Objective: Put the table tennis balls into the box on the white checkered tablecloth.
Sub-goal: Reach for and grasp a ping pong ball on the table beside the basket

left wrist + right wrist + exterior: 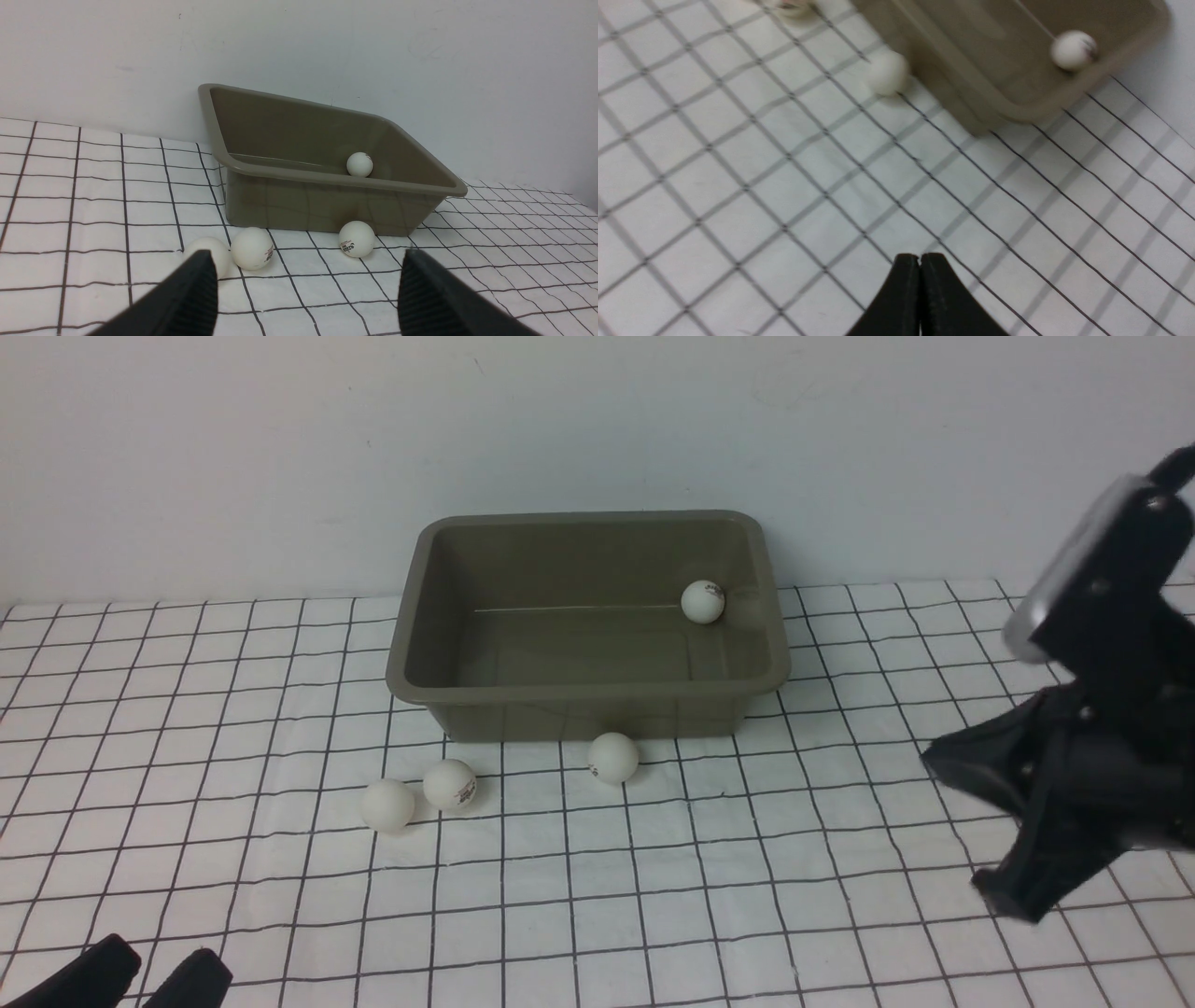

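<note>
The olive-grey box stands at the back of the white checkered tablecloth. One table tennis ball lies inside it, near its right wall. Three balls rest on the cloth in front of it: one close to the front wall and two side by side further left. My left gripper is open and empty at the near left, short of the balls. One of its fingers partly hides the leftmost ball. My right gripper hangs shut and empty above the cloth, right of the box.
A plain white wall rises directly behind the box. The right arm's black body and silver camera housing fill the right edge of the front view. Bare checkered cloth lies between both grippers and the balls.
</note>
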